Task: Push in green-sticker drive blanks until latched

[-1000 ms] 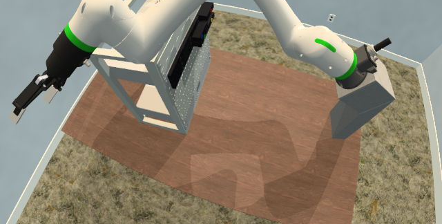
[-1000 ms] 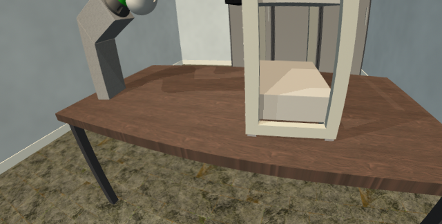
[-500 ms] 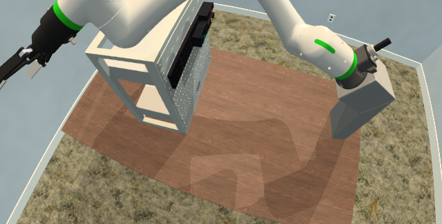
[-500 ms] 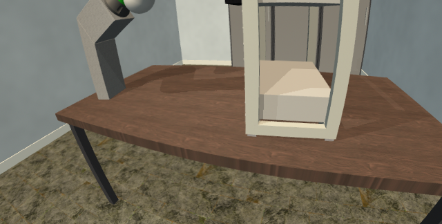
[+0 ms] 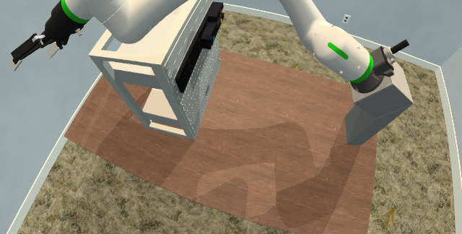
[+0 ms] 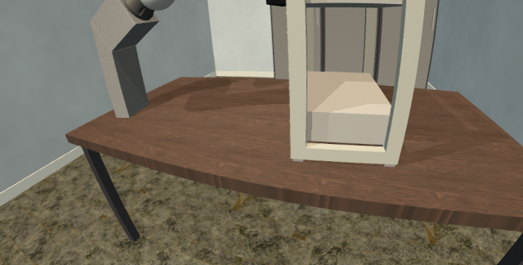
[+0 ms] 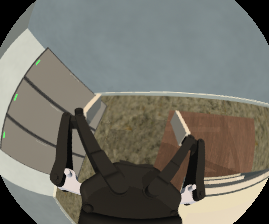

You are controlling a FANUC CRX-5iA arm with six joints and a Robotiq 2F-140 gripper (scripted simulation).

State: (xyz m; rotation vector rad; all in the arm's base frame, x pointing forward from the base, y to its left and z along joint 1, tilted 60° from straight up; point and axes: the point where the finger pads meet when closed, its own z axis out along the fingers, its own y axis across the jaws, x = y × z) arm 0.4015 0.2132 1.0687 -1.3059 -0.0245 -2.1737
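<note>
The wooden table point(image 6: 229, 150) carries a tall cream rack point(image 5: 108, 62) that stands upright near its far side, and beside it, at the other corner, the grey pedestal point(image 5: 386, 100) of the arm. The white arm point(image 5: 170, 6) reaches from this pedestal over the top of the rack and goes out past its far edge, probably because the rack is not fastened and any contact from above or from the side could shift or tip it. On the perforated front of the rack a column of black drive blanks point(image 5: 202, 46) sits in the upper bays; some of them stand out further than the others, and small coloured stickers show on the ends of a few, but from the top view I cannot tell surely which ones are green. The gripper point(image 5: 34, 53) hangs in the air well apart from the rack, beyond the table edge, with its jaws fully spread and nothing between them. In the wrist view three grey panels point(image 7: 41, 106) with small green marks appear at the left; what they are I cannot tell. I judge that no blank is pushed yet at this moment.
</note>
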